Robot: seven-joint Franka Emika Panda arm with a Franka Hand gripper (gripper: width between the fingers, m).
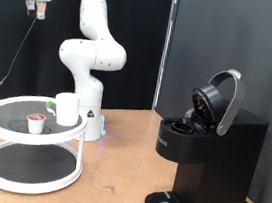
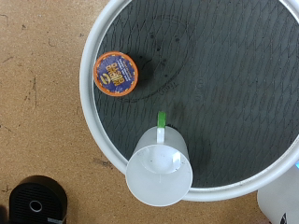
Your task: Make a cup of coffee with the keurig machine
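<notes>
White and bulky, the robot arm (image 1: 89, 35) rises behind the round two-tier white stand (image 1: 3, 114), its upper links reaching to the exterior view's top left, where the gripper (image 1: 35, 6) hangs high above that stand. Its fingers are apart, though how far I cannot tell; they are small and blurred there, and they do not show in the wrist view at all. Nothing is seen between them. Well to the exterior view's right of the stand sits the keurig machine (image 1: 205, 151), matte black, its hinged lid tipped up and open, with no mug on its round drip tray (image 1: 166, 200). On the stand's dark mesh top, at the edge nearest the arm's base, stands the cup (image 1: 66, 109), upright and white; the wrist view looks straight down into its open mouth (image 2: 159, 175), so the cup lies below the gripper with its long axis vertical. Just beside the cup on the same mesh lies the coffee pod (image 2: 115, 73), orange-lidded, apart from the cup and not touching it.
</notes>
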